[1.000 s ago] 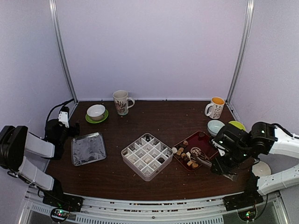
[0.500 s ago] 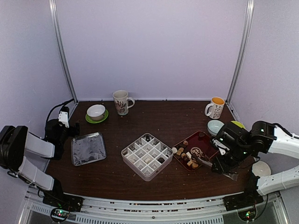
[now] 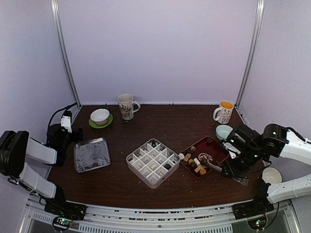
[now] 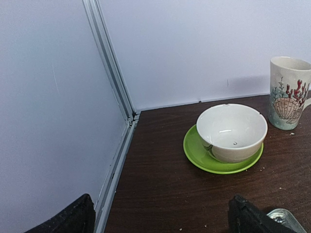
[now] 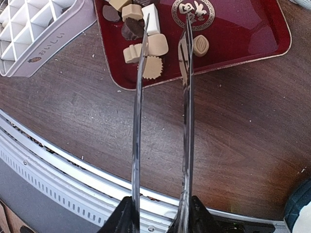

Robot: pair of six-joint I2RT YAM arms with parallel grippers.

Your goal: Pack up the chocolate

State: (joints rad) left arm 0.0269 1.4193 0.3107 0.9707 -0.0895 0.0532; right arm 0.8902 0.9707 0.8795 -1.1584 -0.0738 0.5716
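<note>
Pieces of chocolate (image 5: 146, 46) look small, light, stiff and smooth-skinned, so likely to slip from metal; nip each across its flat sides. Most lie on red tray (image 5: 243, 29), at 3 o'clock of divided box (image 3: 153, 162); a few sit in cells. Clamped in right gripper (image 5: 158, 216): tongs (image 5: 186, 97), tips apart, nothing between. Idle left gripper (image 4: 160, 216) is wide open, empty. Since a second ago, right arm has backed slightly toward 3 o'clock.

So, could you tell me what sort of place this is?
Probably a robot lab cell: blank white walls on metal posts, a left arm and right arm bolted at the table edge, and staged props like the grid box and red tray.
</note>
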